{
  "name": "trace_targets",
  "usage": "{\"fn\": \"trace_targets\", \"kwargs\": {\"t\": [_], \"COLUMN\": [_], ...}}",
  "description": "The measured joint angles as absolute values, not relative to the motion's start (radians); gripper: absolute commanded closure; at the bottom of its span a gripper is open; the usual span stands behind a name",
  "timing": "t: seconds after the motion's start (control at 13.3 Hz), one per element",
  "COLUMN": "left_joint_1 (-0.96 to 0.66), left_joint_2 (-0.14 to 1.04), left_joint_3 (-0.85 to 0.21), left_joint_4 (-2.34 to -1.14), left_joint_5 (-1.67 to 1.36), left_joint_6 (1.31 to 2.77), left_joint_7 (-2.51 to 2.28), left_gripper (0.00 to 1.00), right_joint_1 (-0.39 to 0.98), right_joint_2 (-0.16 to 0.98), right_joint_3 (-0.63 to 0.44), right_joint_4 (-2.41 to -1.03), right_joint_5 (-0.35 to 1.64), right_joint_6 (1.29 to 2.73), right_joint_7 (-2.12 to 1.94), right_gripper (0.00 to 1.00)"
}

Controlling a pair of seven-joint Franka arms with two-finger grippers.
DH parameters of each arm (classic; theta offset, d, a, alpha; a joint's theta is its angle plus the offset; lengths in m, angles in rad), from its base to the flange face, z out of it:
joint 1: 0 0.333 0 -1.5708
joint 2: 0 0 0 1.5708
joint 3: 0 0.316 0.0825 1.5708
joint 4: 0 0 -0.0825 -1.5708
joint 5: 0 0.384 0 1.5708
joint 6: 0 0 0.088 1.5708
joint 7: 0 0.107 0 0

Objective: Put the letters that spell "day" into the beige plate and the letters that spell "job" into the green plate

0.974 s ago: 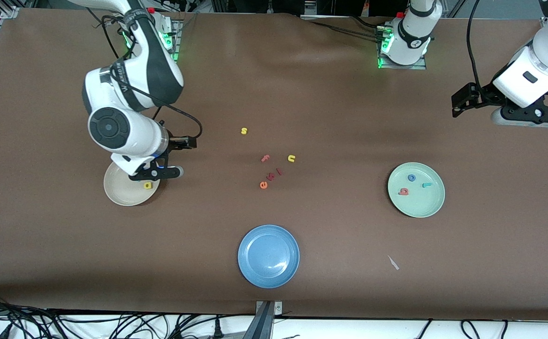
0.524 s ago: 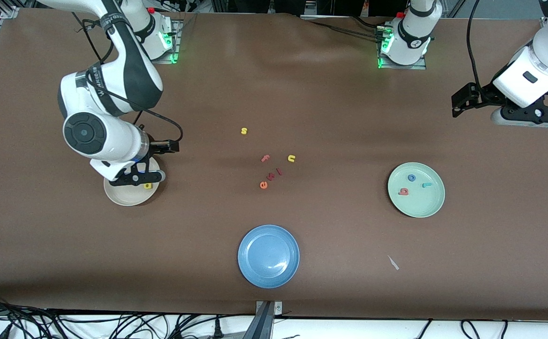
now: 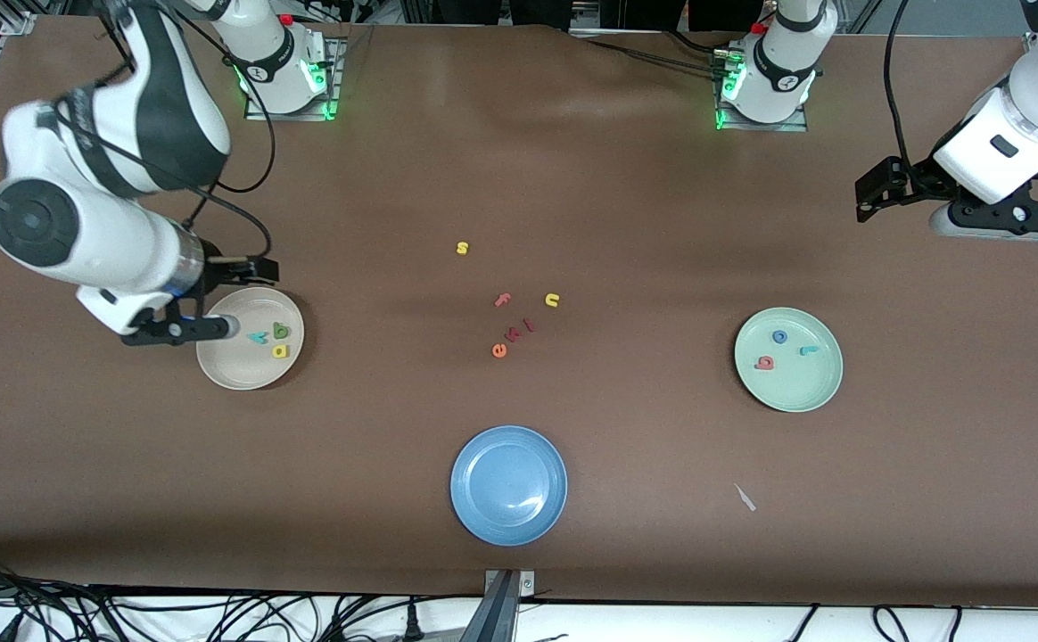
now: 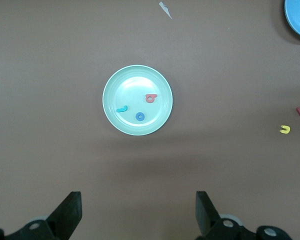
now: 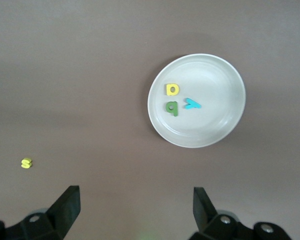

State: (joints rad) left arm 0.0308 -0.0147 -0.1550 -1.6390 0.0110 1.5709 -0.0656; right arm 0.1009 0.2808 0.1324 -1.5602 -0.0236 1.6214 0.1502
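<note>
The beige plate (image 3: 226, 366) (image 5: 215, 115) holds a green d (image 3: 281, 330) (image 5: 172, 107), a yellow a (image 3: 280, 350) (image 5: 172, 89) and a teal y (image 3: 258, 338) (image 5: 192, 103). My right gripper (image 3: 178, 330) (image 5: 136, 212) hangs open and empty beside that plate's rim. In the green plate (image 3: 795, 388) (image 4: 132, 82) lie a blue o (image 3: 779, 336) (image 4: 140, 116), a teal j (image 3: 808, 350) (image 4: 122, 109) and a salmon b (image 3: 763, 363) (image 4: 150, 98). My left gripper (image 3: 1009, 218) (image 4: 138, 215) waits high over the left arm's end of the table, open and empty.
A blue plate (image 3: 508, 484) sits nearest the front camera. Loose letters lie mid-table: a yellow s (image 3: 462, 248), a pink f (image 3: 502, 300), a yellow u (image 3: 552, 300), an orange e (image 3: 499, 350) and two small red pieces. A white scrap (image 3: 745, 497) lies near the green plate.
My right arm has swung off the beige plate toward its own end of the table, uncovering the green d and teal y. The left arm has not moved.
</note>
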Motion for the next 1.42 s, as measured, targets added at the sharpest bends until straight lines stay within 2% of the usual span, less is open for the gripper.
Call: {"fn": "trace_targets", "kwargs": {"t": [0.45, 1.42], "left_joint_1": [0.031, 0.03], "left_joint_2": [-0.015, -0.015], "left_joint_3": [-0.156, -0.158], "left_joint_4": [-1.638, -1.637], "left_joint_5": [0.011, 0.011], "left_joint_6": [1.571, 1.571], "left_joint_7": [-0.066, -0.066], "left_gripper": [0.0, 0.0], "right_joint_1": [0.067, -0.008], "right_joint_2": [0.168, -0.004], "right_joint_3": [0.137, 0.153], "right_joint_4": [-1.56, -1.565], "right_joint_5": [-0.029, -0.021], "right_joint_6": [1.563, 1.565], "right_joint_7": [0.194, 0.201], "right_gripper": [0.0, 0.0]}}
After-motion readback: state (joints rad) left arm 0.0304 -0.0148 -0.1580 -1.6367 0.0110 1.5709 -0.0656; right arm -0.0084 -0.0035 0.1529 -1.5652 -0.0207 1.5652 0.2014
